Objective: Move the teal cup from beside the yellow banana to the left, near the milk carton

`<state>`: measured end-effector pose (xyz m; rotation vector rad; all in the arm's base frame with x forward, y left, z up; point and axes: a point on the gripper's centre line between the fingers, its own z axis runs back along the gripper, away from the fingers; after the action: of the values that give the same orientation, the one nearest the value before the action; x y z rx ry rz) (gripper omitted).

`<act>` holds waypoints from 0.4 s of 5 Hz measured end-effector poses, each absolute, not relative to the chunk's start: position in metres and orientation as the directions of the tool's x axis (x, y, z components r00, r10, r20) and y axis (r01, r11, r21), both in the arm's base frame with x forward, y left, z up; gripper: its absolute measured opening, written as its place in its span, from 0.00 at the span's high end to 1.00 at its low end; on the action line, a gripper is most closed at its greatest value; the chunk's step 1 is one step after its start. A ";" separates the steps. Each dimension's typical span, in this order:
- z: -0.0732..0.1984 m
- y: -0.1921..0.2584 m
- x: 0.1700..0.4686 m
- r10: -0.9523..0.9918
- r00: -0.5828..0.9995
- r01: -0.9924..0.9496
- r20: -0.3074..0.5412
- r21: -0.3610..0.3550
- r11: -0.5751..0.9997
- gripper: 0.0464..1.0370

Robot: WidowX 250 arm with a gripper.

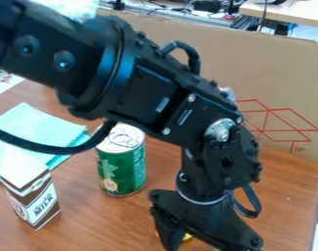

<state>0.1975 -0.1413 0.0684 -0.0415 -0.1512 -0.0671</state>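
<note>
At the near edge, the gripper (pixel 199 232)'s by something yellow (pixel 186 237), can't tell if it's gripping. Doesn't look finished imo.

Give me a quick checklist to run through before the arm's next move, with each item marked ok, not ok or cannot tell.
1. Can upright: ok.
2. Carton standing, apart from the can: ok.
3. Gripper apart from the carton: ok, the can stands between them in view.
4. Grip on the yellow thing: cannot tell, mostly hidden by the gripper.
5. Cable not touching the can: cannot tell, they overlap in view.
</note>
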 end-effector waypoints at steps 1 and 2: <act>0.061 -0.144 0.199 -0.048 0.989 0.054 0.143 -0.040 0.998 0.04; 0.056 -0.147 0.202 -0.035 0.991 0.040 0.128 -0.043 0.998 0.04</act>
<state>0.2017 -0.1471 0.0559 -0.0452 -0.1277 -0.0376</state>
